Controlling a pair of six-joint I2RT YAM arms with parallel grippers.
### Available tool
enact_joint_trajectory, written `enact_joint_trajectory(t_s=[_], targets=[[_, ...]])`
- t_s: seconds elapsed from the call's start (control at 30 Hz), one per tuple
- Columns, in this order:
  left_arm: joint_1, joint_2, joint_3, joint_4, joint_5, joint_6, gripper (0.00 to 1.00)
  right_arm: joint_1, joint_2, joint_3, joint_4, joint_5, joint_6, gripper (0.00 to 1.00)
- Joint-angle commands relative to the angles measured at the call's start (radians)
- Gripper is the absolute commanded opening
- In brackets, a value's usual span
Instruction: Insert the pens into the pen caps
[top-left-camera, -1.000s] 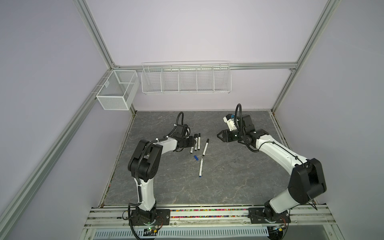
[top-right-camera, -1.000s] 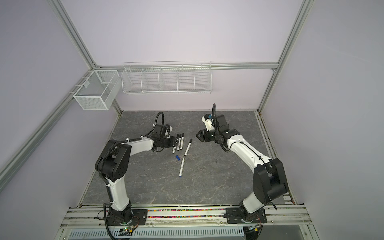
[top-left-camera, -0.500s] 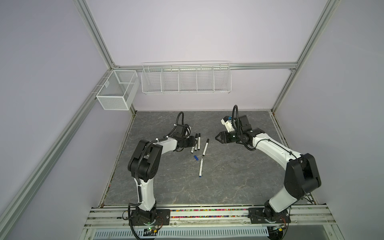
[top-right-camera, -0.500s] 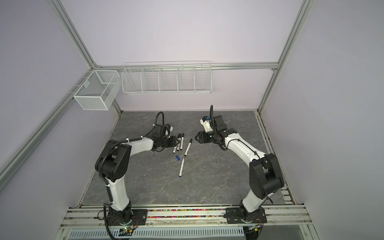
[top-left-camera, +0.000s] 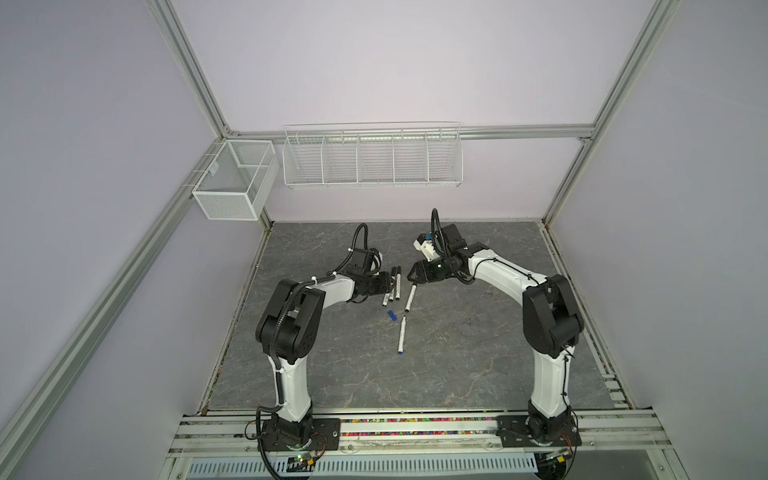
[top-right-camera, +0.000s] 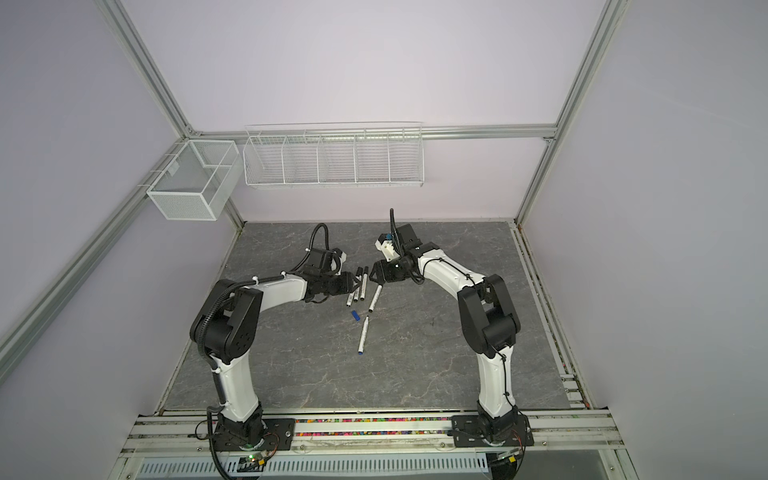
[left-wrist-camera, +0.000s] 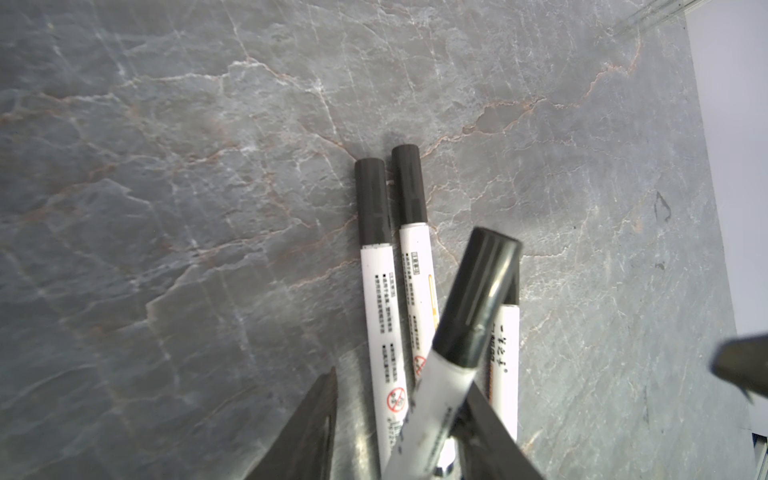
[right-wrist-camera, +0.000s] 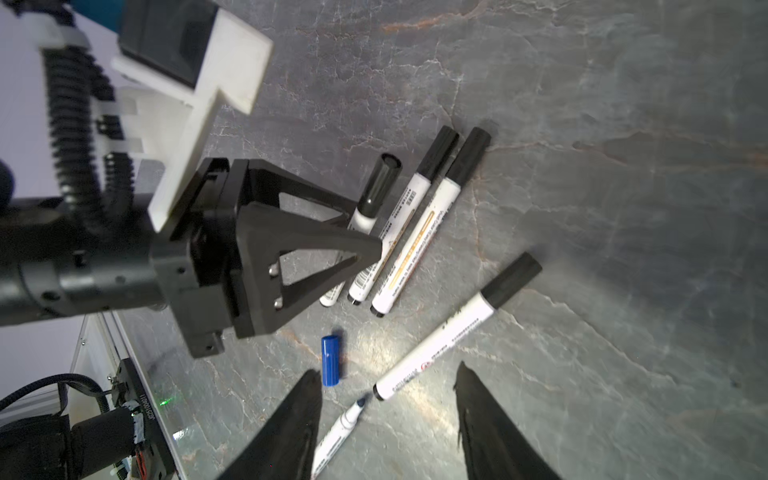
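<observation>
Though perhaps stone, grey tabletop (top-left-camera: 457, 365), lilac-walled.

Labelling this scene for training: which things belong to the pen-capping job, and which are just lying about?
Job: four capped black pens, uncapped blue pen, loose blue cap.
Lying about: mesh basket, wire rack.

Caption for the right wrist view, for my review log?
Open right gripper above uncapped blue pen and loose blue cap; left gripper straddles a tilted capped pen.
</observation>
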Motion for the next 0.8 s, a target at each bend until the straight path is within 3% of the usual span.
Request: enact_joint_trajectory(t_s=[0.0, 0.23, 0.77], targets=[[-0.003, -0.005, -0.011, 0.028, 0.008, -0.011, 0.45, 0.011, 0.079, 0.103, -0.068, -0.032, -0.028, 0.51], [-0.004, -0.008, -0.008, 0.043, 0.03, -0.028, 0.45, 0.038, 0.203, 0.23, -0.062, -0.057, -0.013, 0.39], [-0.005, -0.009, -0.003, 0.06, 0.1, -0.001, 0.46, 0.053, 0.382, 0.427, -0.048, -0.085, 0.05, 0.37]])
